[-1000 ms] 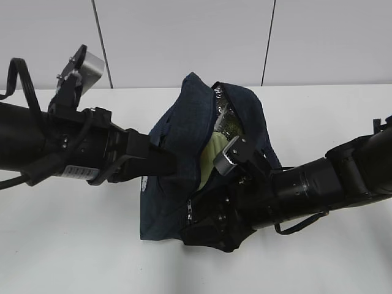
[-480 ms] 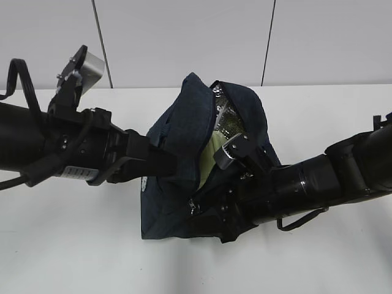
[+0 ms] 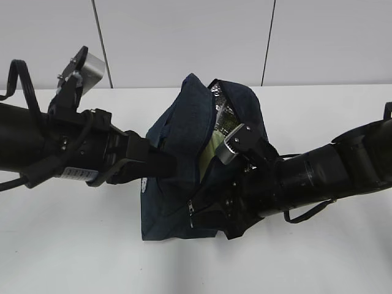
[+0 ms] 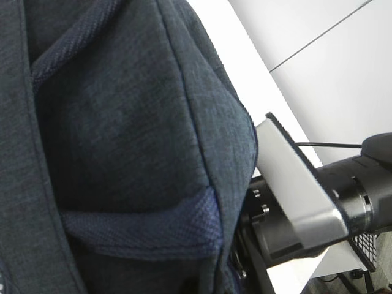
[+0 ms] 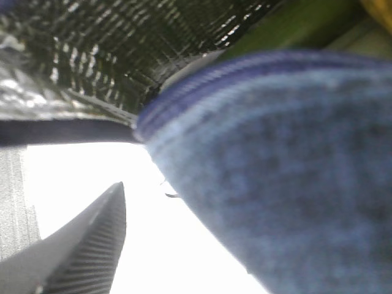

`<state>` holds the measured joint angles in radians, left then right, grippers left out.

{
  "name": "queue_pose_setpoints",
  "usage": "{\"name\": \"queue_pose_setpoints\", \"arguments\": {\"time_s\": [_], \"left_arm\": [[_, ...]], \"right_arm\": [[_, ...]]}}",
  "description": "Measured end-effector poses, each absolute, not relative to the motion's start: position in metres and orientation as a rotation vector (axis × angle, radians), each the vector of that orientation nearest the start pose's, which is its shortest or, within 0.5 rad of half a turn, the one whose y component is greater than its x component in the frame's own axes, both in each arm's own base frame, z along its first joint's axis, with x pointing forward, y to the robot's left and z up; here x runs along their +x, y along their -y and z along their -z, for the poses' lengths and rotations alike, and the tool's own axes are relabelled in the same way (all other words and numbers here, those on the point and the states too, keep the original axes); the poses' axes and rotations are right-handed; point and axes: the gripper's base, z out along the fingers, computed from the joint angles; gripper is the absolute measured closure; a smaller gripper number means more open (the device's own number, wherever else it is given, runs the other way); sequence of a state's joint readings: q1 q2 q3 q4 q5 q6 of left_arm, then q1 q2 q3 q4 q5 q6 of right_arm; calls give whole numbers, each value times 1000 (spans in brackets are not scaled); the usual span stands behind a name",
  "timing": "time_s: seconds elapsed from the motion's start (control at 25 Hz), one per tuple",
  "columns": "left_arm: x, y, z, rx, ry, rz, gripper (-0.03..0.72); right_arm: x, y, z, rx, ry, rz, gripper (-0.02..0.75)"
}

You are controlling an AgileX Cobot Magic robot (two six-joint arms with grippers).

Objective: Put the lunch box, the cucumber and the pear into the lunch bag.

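Navy fabric is filling both wrist views, so I'm working mostly from the outside camera. I'm keeping the left gripper [image 3: 174, 164] clenched, seemingly on the near flap of the lunch bag [image 3: 177, 141], though the contact itself is hidden behind cloth. My right gripper [image 3: 211, 205] is sitting low at the bag's open mouth, buried in the fabric; one finger [image 5: 86, 251] is showing in its own camera with nothing visible against it, and I cannot tell whether it is gripping anything. Just above that gripper, inside the opening, I'm seeing the pale green cucumber, already lying within the foil lining [image 5: 122, 49]. The cucumber and pear I'm partly seeing in the right wrist view. To do this well, I'm judging that the left side should be holding the mouth wide while the right is moving slowly, clear of the zipper edge, without snagging cloth.
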<state>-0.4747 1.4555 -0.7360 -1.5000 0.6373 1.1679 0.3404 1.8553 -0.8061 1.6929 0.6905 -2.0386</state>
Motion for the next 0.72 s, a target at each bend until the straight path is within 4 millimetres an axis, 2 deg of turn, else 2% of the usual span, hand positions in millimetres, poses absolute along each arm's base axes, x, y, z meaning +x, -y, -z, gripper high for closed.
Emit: {"name": "queue_pose_setpoints", "arguments": {"time_s": [0.32, 0.52, 0.72], "left_arm": [[222, 175, -231, 548, -2280, 1124, 703], [222, 175, -231, 548, -2280, 1124, 703], [223, 175, -231, 540, -2280, 1123, 703]], "right_arm": [[283, -164, -138, -1052, -2079, -885, 202], [283, -166, -136, -1036, -2081, -911, 164], [287, -168, -129, -980, -2084, -952, 160]]}}
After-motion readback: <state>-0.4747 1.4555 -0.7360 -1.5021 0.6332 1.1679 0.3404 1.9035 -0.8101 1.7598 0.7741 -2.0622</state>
